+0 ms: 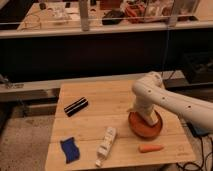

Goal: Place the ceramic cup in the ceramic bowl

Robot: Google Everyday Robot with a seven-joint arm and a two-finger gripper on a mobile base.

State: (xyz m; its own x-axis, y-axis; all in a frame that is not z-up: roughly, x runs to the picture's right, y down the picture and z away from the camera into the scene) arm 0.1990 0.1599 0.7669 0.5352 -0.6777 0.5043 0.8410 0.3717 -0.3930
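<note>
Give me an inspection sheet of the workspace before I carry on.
Surface: wooden table, bare planks between items.
Job's things: ceramic bowl on the table's right side as viewed; ceramic cup not made out.
Clutter: black bar, blue cloth, white tube bottle, carrot, all apart from the bowl.
Grippers: hand at the bowl, under the white arm.
Cables: thin cable hanging behind the table.
Surroundings: cluttered bench beyond a rail.
</note>
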